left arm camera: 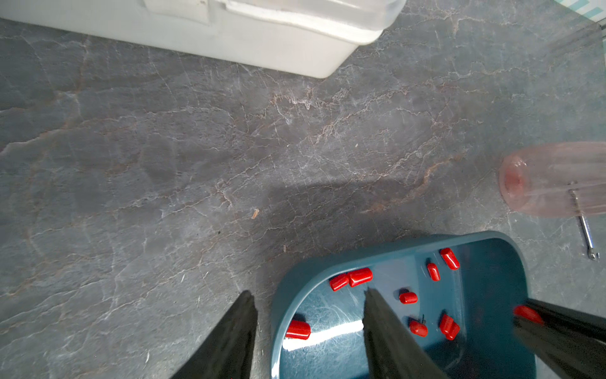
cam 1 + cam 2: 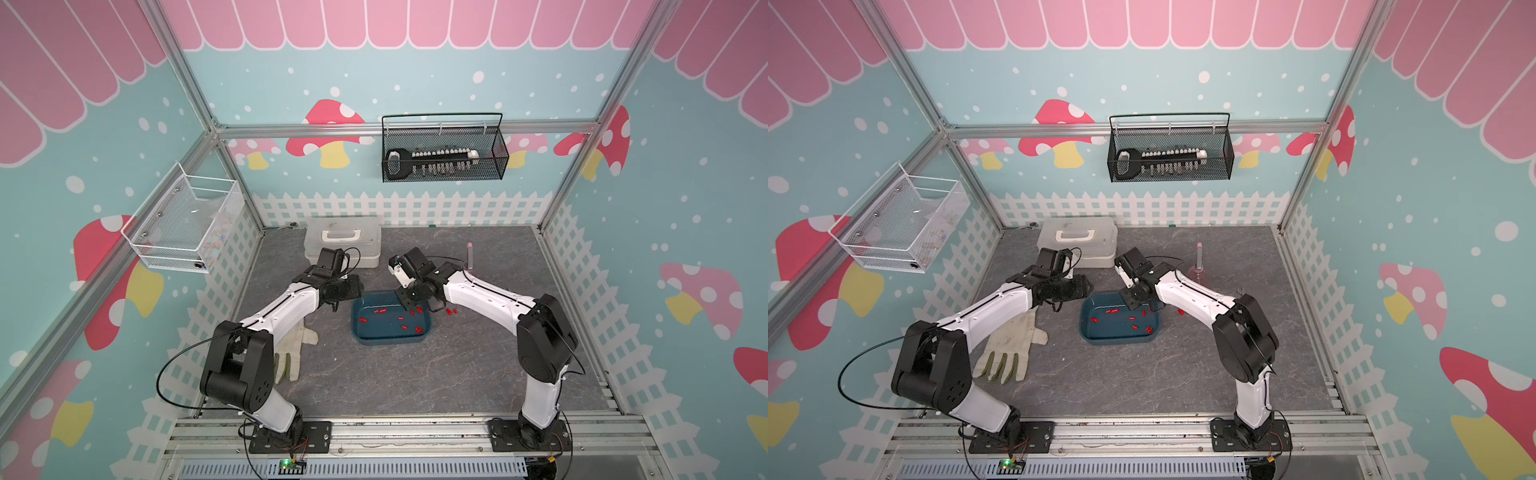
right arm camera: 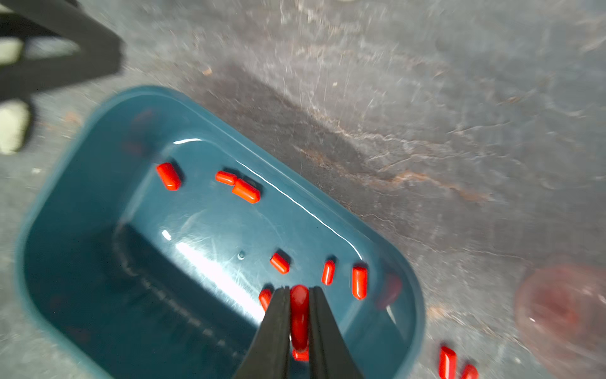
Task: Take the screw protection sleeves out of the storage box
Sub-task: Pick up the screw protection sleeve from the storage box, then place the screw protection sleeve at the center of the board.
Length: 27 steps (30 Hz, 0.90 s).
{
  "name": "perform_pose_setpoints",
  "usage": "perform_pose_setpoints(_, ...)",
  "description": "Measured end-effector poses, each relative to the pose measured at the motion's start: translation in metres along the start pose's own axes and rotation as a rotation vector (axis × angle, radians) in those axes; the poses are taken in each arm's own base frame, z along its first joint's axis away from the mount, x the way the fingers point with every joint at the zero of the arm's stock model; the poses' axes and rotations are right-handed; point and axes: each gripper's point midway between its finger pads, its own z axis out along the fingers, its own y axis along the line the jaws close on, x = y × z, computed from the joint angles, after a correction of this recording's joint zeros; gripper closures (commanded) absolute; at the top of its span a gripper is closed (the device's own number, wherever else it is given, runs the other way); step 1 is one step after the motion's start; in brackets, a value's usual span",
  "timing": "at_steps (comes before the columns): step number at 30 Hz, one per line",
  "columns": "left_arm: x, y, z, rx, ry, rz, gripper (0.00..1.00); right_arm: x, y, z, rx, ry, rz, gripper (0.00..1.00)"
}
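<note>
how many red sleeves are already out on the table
2: one sleeve and another right beside it, on the table just outside the storage box; the right arm may hide more.

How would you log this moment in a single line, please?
right gripper: shut on one red sleeve, over the teal storage box | left gripper: open, beside box corner | two sleeves out on tabletop
</note>
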Motion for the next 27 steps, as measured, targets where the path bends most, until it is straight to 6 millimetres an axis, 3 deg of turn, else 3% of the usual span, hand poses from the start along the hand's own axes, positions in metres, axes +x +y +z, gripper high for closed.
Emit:
perform_pose_setpoints(7,-0.002,0.004,-0.001,-0.006,-0.004,-0.01,0.46,0.013,-0.018,-0.032,0.053,-0.03,0.017,0.84)
perform_pose_setpoints(12,-0.002,0.005,-0.001,-0.006,-0.004,-0.01,0.46,0.04,-0.05,-0.044,0.107,-0.009,0.072,0.84)
perform_pose_setpoints(18,-0.002,0.005,-0.001,-0.006,-0.004,-0.011,0.46,0.07,-0.09,-0.049,0.162,0.023,0.157,0.84)
perform_pose_setpoints(27,-0.002,0.005,0.0,-0.007,-0.003,-0.011,0.46,0.102,-0.122,-0.04,0.204,0.07,0.212,0.84)
